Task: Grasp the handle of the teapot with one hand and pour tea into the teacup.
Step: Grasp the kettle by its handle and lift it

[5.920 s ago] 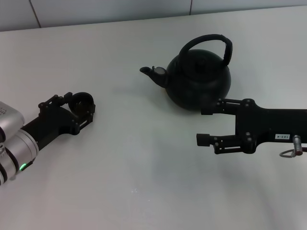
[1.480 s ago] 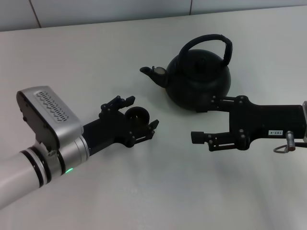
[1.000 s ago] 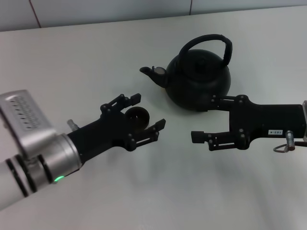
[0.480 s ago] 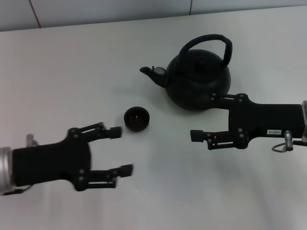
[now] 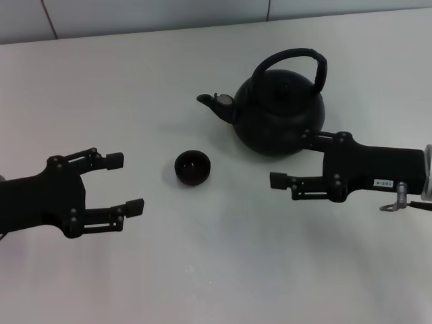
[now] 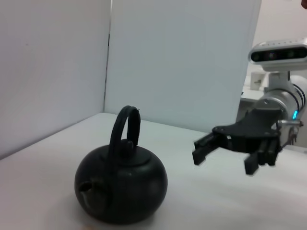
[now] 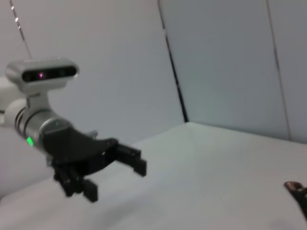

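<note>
The round matte-black teapot [image 5: 280,111] stands on the white table, its spout pointing left and its arched handle [image 5: 297,57] upright. The tiny black teacup [image 5: 192,167] sits alone on the table just in front of and below the spout. No tea shows; it is hidden. My left gripper [image 5: 126,183] hovers open to the left of the teacup, holding nothing. My right gripper [image 5: 292,159] is open at the teapot's near right side, below the handle, gripping nothing. The left wrist view shows the teapot [image 6: 122,184], the handle [image 6: 125,127] and the right gripper [image 6: 224,160].
The white table [image 5: 223,270] runs back to a pale panelled wall [image 5: 155,13]. The right wrist view shows the left gripper [image 7: 114,179] open over the table, with a dark tip at the picture's edge.
The left gripper carried the teacup from the far left to in front of the spout, opened, let it go and drew back to the left. The right gripper hardly moved.
</note>
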`<state>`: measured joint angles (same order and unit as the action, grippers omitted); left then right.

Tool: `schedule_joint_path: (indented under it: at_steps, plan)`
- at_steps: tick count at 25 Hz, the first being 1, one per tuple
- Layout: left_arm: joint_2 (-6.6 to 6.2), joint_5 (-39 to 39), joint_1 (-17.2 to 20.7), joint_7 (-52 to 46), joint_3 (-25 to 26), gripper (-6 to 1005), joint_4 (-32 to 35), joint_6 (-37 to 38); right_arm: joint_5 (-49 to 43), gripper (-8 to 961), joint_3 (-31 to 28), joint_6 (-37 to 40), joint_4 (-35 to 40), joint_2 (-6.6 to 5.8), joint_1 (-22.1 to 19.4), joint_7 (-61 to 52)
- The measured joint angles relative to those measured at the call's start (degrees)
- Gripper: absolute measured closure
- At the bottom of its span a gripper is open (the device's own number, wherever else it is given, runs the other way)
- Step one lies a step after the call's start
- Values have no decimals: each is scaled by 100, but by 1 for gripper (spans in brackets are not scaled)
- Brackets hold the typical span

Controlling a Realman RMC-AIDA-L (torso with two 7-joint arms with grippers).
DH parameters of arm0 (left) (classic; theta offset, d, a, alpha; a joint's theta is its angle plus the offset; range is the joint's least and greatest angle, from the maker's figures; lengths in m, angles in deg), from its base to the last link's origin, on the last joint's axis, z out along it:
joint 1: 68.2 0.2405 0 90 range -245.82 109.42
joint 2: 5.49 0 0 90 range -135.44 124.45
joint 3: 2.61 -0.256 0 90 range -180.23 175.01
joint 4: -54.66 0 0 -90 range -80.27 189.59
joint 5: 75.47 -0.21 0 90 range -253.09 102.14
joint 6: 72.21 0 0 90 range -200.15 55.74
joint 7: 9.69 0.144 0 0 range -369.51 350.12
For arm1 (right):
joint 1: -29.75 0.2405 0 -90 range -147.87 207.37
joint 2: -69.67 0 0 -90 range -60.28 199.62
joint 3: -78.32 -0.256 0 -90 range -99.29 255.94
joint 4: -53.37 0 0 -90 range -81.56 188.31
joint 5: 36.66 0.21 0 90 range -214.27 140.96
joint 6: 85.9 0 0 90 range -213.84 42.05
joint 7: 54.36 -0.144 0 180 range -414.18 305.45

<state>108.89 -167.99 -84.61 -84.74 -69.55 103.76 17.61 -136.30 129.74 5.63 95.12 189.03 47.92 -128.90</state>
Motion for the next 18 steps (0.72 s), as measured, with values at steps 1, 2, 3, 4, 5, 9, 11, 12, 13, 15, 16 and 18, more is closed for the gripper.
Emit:
schedule_joint_path:
  at_steps: [1, 2, 3, 4, 5, 9, 11, 12, 13, 15, 16, 18]
  plan:
    - [1, -41, -8, 0, 4, 133, 8, 0, 117, 120, -41, -50, -21, -5, -75, 0]
    - [1, -41, -8, 0, 4, 133, 8, 0, 117, 120, -41, -50, -21, -5, -75, 0]
    - [7, -82, -19, 1, 4, 133, 20, 1, 149, 120, -100, -92, -15, -6, -123, 1]
    - [33, -198, -28, 2, 9, 133, 84, 3, 164, 120, -207, -174, -3, -6, -168, 1]
    - [41, -208, -29, 2, 9, 133, 106, 2, 170, 120, -326, -240, 1, -4, -206, 2]
    - [77, -252, -32, -5, 10, 133, 211, 9, 173, 120, -864, -420, -78, 9, -304, 20]
    - [78, -253, -57, -30, -18, 133, 218, 18, 236, 120, -1088, -709, -311, 17, -302, 30]
    - [78, -253, -57, -30, -18, 133, 218, 18, 236, 120, -1088, -709, -311, 17, -302, 30]
    - [78, -254, -64, -37, -19, 133, 219, 23, 285, 120, -1141, -900, -444, 17, -284, 38]
    - [78, -258, -64, -44, -6, 133, 220, 28, 322, 120, -1155, -1020, -514, 17, -266, 43]
    - [77, -261, -65, -50, 2, 133, 221, 30, 395, 120, -1167, -1201, -609, 17, -243, 48]
    - [77, -264, -64, -54, 2, 133, 221, 31, 495, 120, -1160, -1356, -667, 19, -227, 52]
